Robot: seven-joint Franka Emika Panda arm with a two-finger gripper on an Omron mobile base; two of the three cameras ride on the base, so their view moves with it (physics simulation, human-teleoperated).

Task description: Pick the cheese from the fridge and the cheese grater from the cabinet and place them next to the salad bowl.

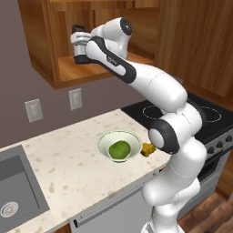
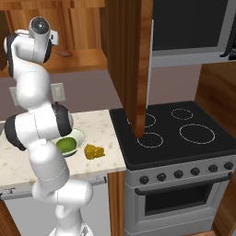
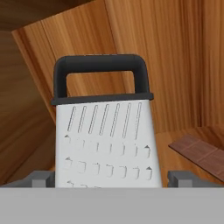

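Gripper (image 3: 108,178): jaws wide, flanking the upright metallic box cheese grater (image 3: 105,131); contact unclear.
Grater: on brown wooden wall cabinet (image 1: 43,54) shelf.
Worktop (image 1: 68,164): speckled beige; pale-green round bowl (image 1: 119,146) near stove-side edge, yellow-orange cheese chunk (image 1: 147,149) just beside.

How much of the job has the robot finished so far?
About half. The cheese already sits on the counter beside the salad bowl. Now the open gripper is up in the cabinet, its fingers either side of the cheese grater. Gripping it and setting it by the bowl is left.
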